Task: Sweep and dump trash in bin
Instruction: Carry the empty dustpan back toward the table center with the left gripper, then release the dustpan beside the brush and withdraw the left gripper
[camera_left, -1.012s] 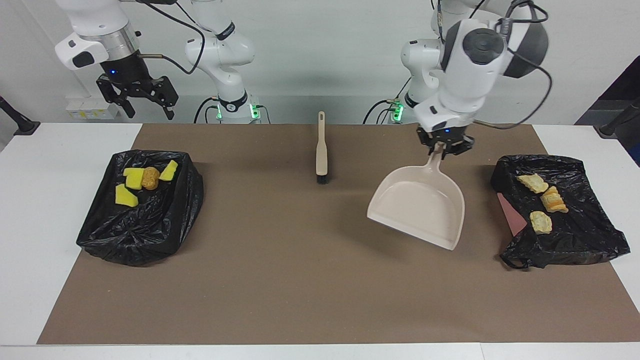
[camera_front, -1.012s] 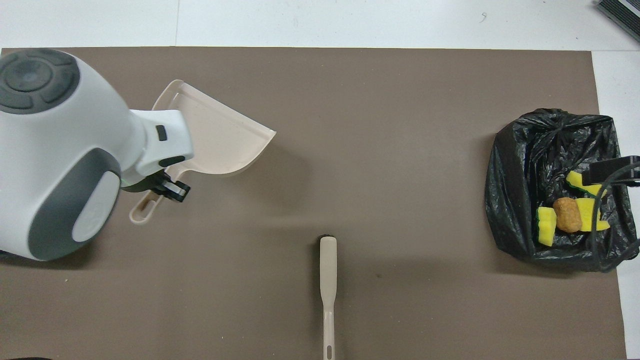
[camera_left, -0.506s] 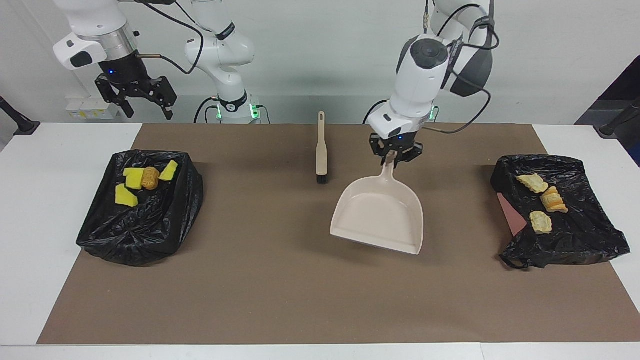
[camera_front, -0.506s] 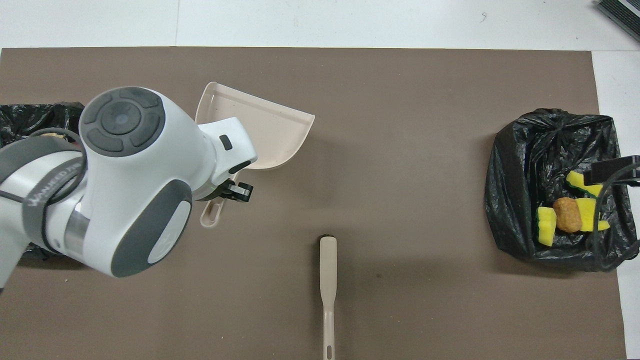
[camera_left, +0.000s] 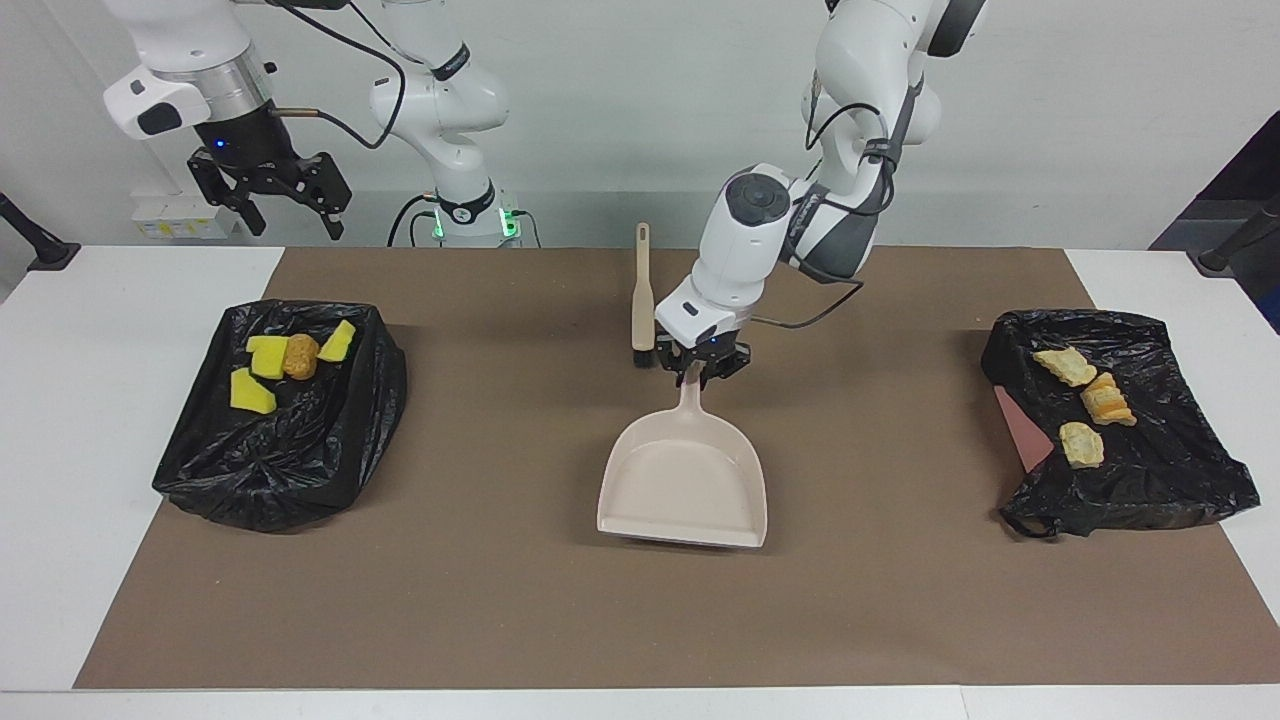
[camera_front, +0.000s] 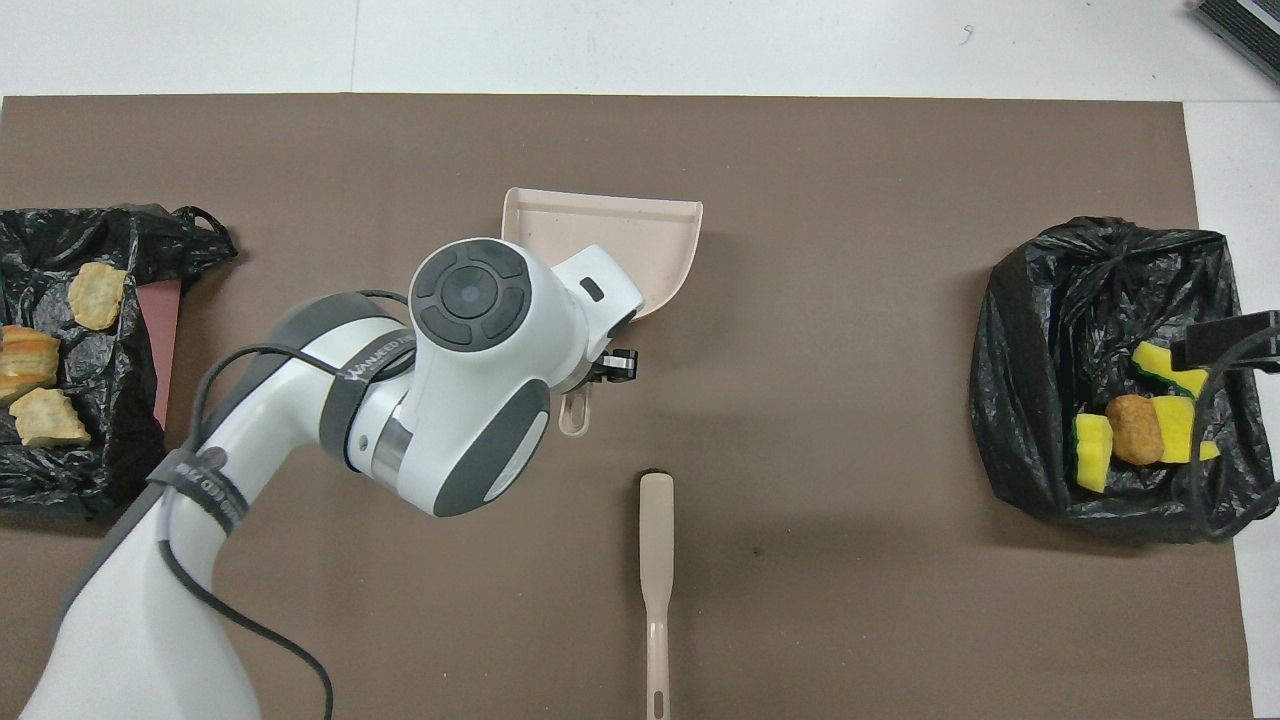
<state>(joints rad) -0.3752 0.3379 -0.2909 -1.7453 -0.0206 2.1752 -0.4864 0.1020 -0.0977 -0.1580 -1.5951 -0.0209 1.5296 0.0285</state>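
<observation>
Left gripper (camera_left: 703, 372) clenched on dustpan (camera_left: 684, 487) handle; right gripper (camera_left: 270, 195) released, waiting. Dustpan has returned mid-mat, empty. All trash (camera_left: 1081, 405) appears binned.

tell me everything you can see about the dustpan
The dustpan is beige, plastic-looking, one piece: a wide shallow scoop with raised side and back walls and a narrow handle with a hanging hole at its end. The scoop is empty. It sits mid-mat, open lip pointing away from the robots, handle toward them. The left gripper is shut on the handle. Whether the lip rests on the brown mat cannot be told. The brush lies apart, nearer the robots.
</observation>
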